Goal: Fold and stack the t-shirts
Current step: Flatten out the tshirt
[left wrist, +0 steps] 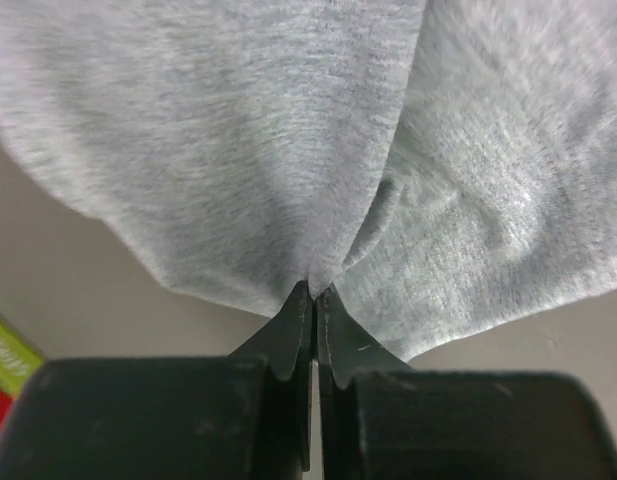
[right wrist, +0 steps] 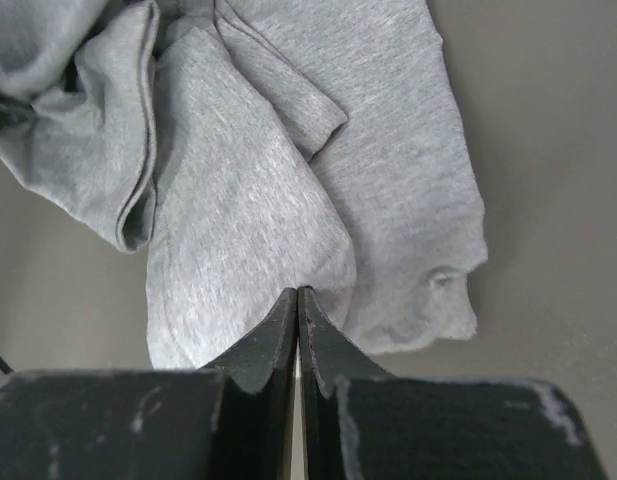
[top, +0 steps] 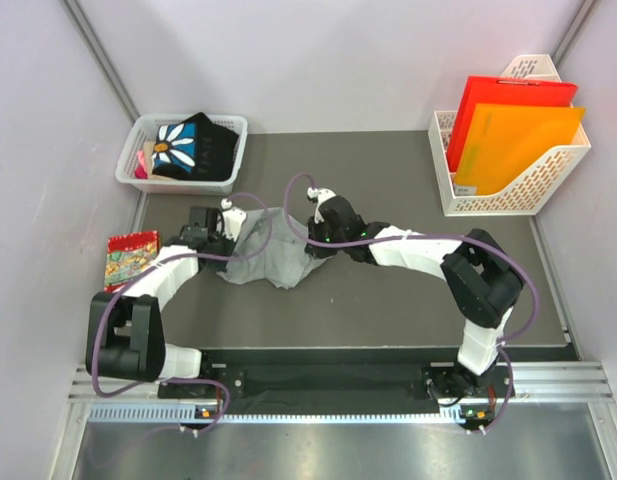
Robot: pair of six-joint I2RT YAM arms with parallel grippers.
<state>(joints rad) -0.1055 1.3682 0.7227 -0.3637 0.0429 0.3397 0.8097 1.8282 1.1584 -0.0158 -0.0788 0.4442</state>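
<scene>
The light heather-grey t-shirt (top: pixel 268 252) lies bunched on the dark mat between my two grippers. My left gripper (top: pixel 232 226) is shut on its left edge; in the left wrist view the cloth (left wrist: pixel 288 150) gathers into the closed tips (left wrist: pixel 315 291). My right gripper (top: pixel 311 240) is shut on its right side; in the right wrist view the shirt (right wrist: pixel 248 200) spreads crumpled from the closed tips (right wrist: pixel 297 293). The black t-shirt with the white daisy on blue (top: pixel 195 147) sits in the white basket (top: pixel 238 124) at the back left.
A red patterned flat packet (top: pixel 131 257) lies left of the mat, and its edge shows in the left wrist view (left wrist: pixel 3 360). A white file holder (top: pixel 548 180) with red and orange folders stands at the back right. Grey walls close in on three sides.
</scene>
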